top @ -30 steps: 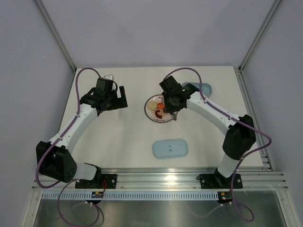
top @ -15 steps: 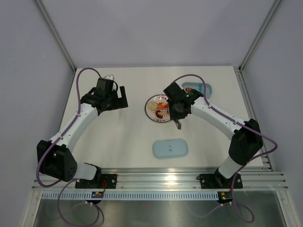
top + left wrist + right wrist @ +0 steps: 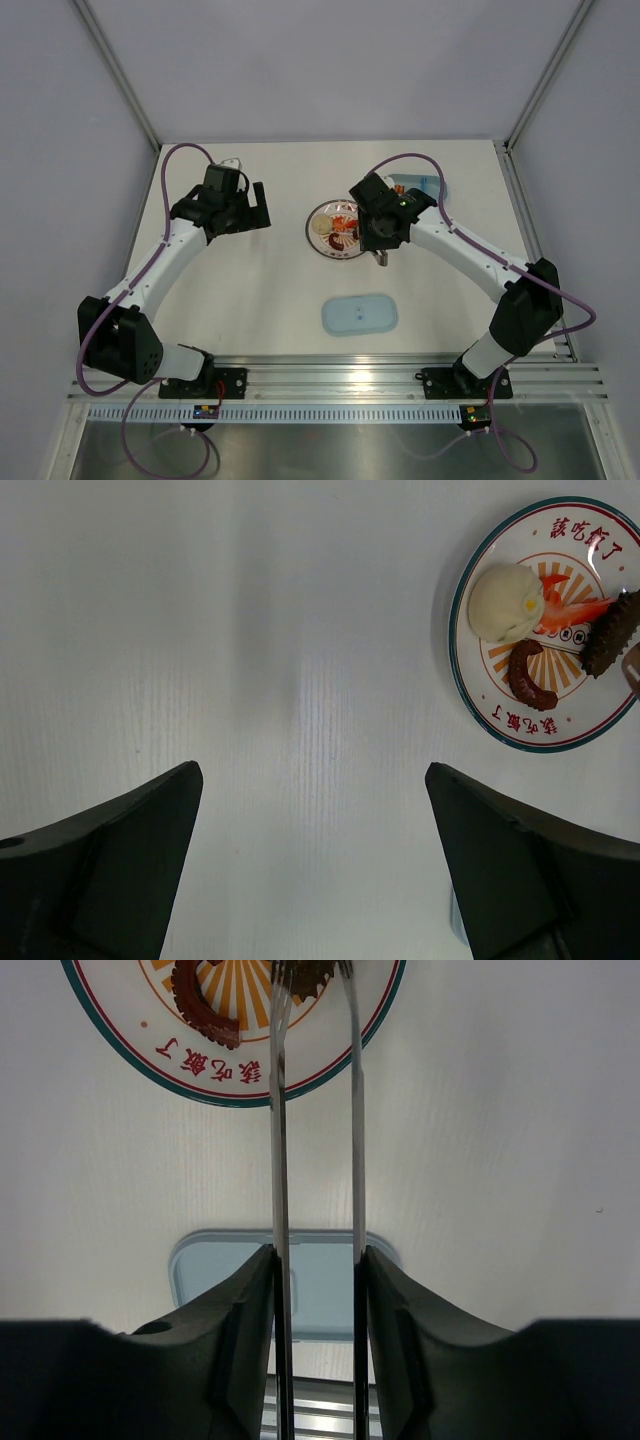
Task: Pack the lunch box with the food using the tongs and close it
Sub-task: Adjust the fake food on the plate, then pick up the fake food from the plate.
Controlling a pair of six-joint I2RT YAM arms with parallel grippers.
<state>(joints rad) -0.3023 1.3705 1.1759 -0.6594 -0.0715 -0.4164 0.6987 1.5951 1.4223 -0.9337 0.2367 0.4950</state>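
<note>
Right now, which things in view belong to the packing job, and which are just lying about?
Job: tongs in the right gripper, food, lunch box, lid.
Not in play: plate, only carrying the food; left gripper, open and idle.

In the top view the right arm hides part of the lunch box, and only a short end of the tongs shows. In the right wrist view the plate and the tong tips run off the top edge, and the fingers cover part of the lid.
</note>
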